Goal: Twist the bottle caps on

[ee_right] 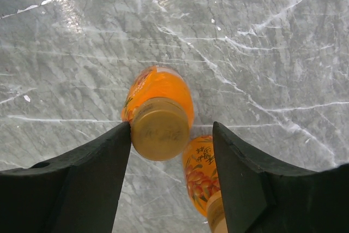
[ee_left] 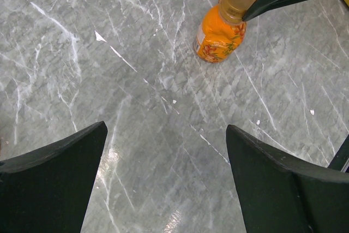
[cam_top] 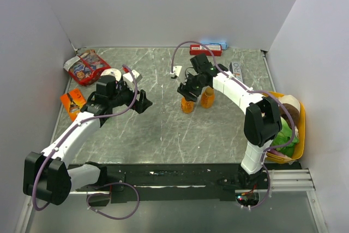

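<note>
the first bottle (ee_right: 158, 88), small and orange, stands upright on the grey marbled table (cam_top: 158, 135), a little right of the middle. the second bottle (ee_right: 197, 170) stands just beside it. the right claw (ee_right: 172, 129) hangs over the first bottle with its jaws partly parted, straddling the first cap (ee_right: 160, 129), which sits on that neck. one finger (ee_right: 98, 167) looks to touch the cap's rim and the other stands clear of it. the second bottle shows through that gap, with the second cap (ee_right: 217, 216) on top. the left claw (ee_left: 166, 129) hovers wide and holds nothing, well apart from both bottles. a yellow basket (cam_top: 301, 129) sits at the table's right edge.
</note>
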Controlling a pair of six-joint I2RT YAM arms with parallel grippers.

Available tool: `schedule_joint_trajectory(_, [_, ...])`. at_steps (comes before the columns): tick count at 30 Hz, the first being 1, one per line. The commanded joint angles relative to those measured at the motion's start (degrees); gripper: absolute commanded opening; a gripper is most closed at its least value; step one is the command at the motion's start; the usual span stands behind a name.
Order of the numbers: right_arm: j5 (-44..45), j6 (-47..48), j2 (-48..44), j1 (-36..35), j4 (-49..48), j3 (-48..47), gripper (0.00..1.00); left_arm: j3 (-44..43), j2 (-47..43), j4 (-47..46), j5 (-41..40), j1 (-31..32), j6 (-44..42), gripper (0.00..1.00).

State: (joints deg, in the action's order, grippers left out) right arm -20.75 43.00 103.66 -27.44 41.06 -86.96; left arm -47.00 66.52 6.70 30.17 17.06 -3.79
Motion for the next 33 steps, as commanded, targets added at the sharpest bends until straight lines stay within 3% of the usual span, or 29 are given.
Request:
schedule_joint_trajectory(1, [0.1,-0.6,-0.9,0.3,-2.0,-1.1,0.69,-1.3,-0.3,-2.7,1.6,-0.2,0.0,0.96])
schedule_joint_trajectory(3, [-0.1,-0.6,-1.0,0.4,-2.1,-1.3,0.71,-1.3,-0.3,-3.1,1.8,-0.2,0.0,0.96])
schedule_joint_trajectory(6, [-1.5,-0.7,-1.7,0.5,-1.2,-2.0,0.85,-1.3,-0.2,-3.5,1.9,-0.2,0.1,0.96])
schedule_joint_trajectory(7, [-3.6,-0.4,-2.1,0.5,-0.9,-2.0,0.99,-1.3,-0.2,-3.4,2.0,-0.2,0.1,0.96])
schedule_joint_trajectory(12, [-11.5,-1.8,-6.1,0.4,1.6,-3.8,0.99,-0.8,-0.3,-4.5,2.3,-0.2,0.5,0.96])
schedule_joint_trajectory(16, [-15.4,-10.1,-10.7,0.4,-1.8,-5.0,0.99,-0.5,-0.8,-6.3,0.2,-0.2,2.6,0.96])
schedule_joint_trajectory(20, [-1.0,-25.5,-17.2,-1.6,-12.0,-2.5,0.99,-0.7,-1.0,-9.0,-2.6,-0.2,3.4,0.96])
schedule_joint_trajectory(21, [8.2,-27.8,-17.7,-2.3,-12.3,-2.3,0.99,-0.8,-0.9,-9.3,-2.7,-0.2,3.4,0.96])
schedule_joint_trajectory(22, [11.4,-30.7,-18.2,-3.0,-12.0,-2.3,0.99,-0.6,-0.9,-9.8,-2.5,-0.2,3.2,0.96])
schedule_joint_trajectory(26, [14.7,-28.9,-24.2,-3.9,-9.8,1.6,0.99,0.9,-2.4,-11.9,-5.3,-0.2,6.1,0.96])
schedule_joint_trajectory(30, [19.3,-27.1,-28.0,-4.0,-9.2,5.0,0.99,3.3,-3.8,-11.2,4.4,-0.3,4.8,0.96])
schedule_joint_trajectory(33, [19.7,-26.9,-30.8,-4.0,-9.2,6.9,0.99,7.4,-4.5,-15.7,4.3,-0.4,5.6,0.96])
